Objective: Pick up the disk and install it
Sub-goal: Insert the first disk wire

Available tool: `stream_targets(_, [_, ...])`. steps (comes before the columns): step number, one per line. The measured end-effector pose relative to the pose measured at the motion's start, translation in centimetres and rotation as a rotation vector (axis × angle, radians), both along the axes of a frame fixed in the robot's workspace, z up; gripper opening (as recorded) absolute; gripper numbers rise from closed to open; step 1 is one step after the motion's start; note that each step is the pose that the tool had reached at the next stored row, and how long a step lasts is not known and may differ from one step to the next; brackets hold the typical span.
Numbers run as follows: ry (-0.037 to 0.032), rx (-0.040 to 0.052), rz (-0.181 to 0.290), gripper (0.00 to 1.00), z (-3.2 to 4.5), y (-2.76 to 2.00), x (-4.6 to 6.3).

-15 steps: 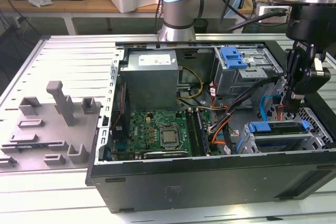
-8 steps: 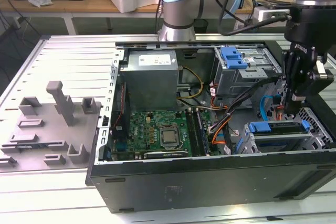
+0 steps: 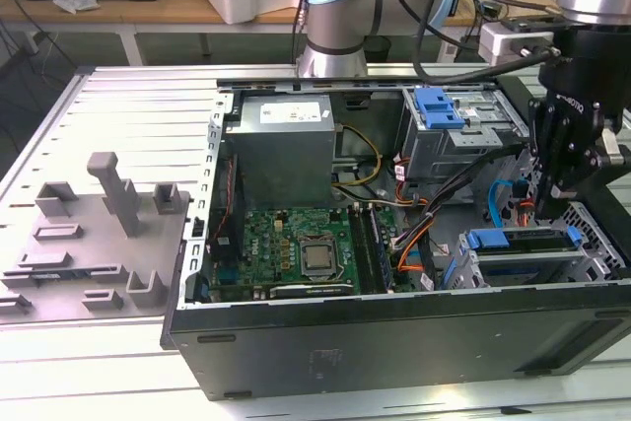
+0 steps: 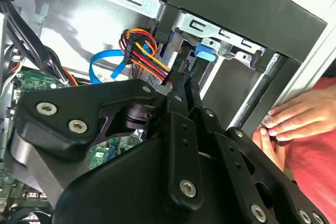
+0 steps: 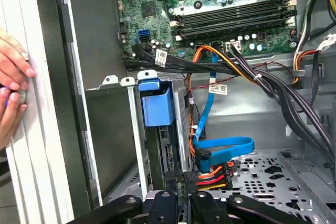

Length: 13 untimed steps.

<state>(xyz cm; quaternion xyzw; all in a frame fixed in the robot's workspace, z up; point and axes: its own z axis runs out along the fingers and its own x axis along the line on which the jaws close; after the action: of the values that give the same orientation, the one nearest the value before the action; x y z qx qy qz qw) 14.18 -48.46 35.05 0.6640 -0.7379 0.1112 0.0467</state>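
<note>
The disk point(image 3: 527, 246), silver with a blue rail, lies in the lower drive bay at the exterior view's right end of the open computer case point(image 3: 394, 342). In the first wrist view the disk point(image 5: 178, 116) stands edge-on in that bay behind a blue tab point(image 5: 156, 103). My black gripper point(image 3: 550, 206) hangs over the bay's far end, fingers nearly together, tips at the disk's cable end. In both wrist views the gripper point(image 4: 181, 80) point(image 5: 184, 200) points along the bay with its fingers closed on something thin.
A person's hands are held together over the table's edge, clear of the case. Orange, red and blue cables point(image 5: 215, 150) run close to the fingers. A second bay with a blue latch point(image 3: 439, 105) stands further back. Grey fixtures point(image 3: 108, 214) stand at the exterior view's left.
</note>
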Motion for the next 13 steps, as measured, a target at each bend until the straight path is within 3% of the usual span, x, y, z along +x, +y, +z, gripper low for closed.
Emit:
stream_targets(6, [0.0000,0.0289,0.000,0.17,0.00,-0.71,0.0])
stream_targets(9, [0.0000,0.0507,0.000,0.17,-0.01,-1.09,0.0])
stream_targets(13, [0.0000,0.0578,0.000,0.17,-0.01,-1.37,0.0])
